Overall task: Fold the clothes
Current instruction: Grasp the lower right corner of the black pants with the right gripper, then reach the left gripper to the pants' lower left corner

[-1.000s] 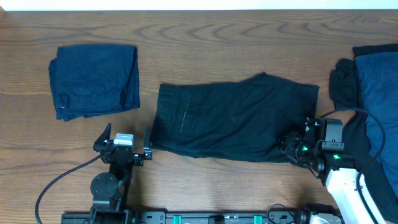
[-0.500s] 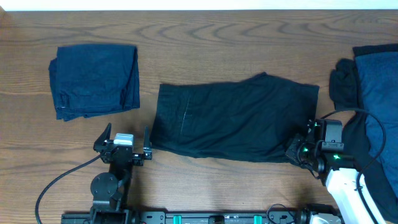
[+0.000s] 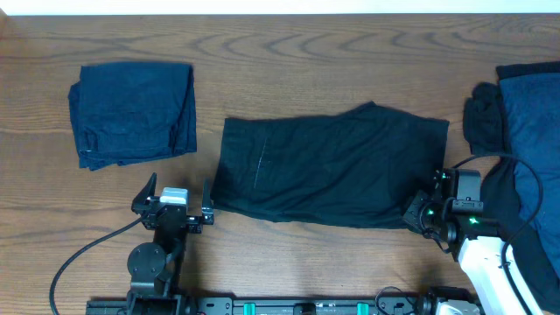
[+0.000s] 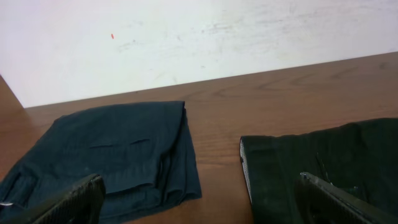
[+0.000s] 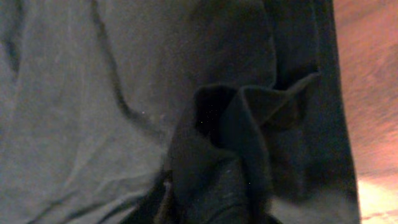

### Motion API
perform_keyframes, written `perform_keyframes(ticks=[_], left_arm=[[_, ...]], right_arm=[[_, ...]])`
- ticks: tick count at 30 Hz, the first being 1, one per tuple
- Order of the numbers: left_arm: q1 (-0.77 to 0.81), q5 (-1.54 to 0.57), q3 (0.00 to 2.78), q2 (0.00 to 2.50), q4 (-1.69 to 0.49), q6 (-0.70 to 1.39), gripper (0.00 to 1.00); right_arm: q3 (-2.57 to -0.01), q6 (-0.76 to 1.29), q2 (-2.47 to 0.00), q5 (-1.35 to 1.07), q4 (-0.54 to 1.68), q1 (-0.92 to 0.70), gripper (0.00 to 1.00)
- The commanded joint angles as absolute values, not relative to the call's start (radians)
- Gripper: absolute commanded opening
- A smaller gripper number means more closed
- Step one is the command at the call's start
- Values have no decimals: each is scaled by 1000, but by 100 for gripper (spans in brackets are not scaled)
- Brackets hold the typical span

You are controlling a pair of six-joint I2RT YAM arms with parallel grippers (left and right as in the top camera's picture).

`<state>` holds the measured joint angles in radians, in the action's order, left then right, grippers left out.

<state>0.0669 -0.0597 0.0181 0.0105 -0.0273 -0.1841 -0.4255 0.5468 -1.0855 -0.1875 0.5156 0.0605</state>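
The black shorts-like garment [image 3: 328, 166] of the clothes lies spread flat mid-table, its pale waistband strip [image 4: 245, 165] at the left edge. My right gripper [image 3: 418, 210] sits at its front right corner, shut on a bunched fold of the black cloth [image 5: 242, 124]; the cloth hides the fingertips in the right wrist view. My left gripper [image 3: 178, 186] stands open just off the garment's front left corner, nothing between its fingers [image 4: 84, 196]. Its fingers are over bare table, in front of a folded navy garment [image 4: 112, 149] and left of the black garment [image 4: 329, 155].
The folded navy garment [image 3: 131, 112] lies at the back left. A heap of black and navy clothes [image 3: 525, 114] covers the right edge, next to my right arm. A pale wall [image 4: 186, 37] rises behind the table's far edge.
My right gripper's jaws have closed on the front right corner of the black garment, gathering the cloth into a fold. My left gripper has stayed still and open.
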Motion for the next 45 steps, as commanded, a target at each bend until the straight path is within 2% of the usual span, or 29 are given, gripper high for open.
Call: perform_keyframes(ticks=[1, 40, 45], left_arm=[[62, -59, 4, 7, -66, -190, 98], [63, -72, 5, 7, -33, -176, 98], [63, -123, 94, 7, -111, -157, 98]], right_arm=[[-445, 541, -1085, -154, 516, 65, 3], [-445, 542, -1085, -248, 520, 64, 1], [-445, 542, -1085, -248, 512, 64, 0]])
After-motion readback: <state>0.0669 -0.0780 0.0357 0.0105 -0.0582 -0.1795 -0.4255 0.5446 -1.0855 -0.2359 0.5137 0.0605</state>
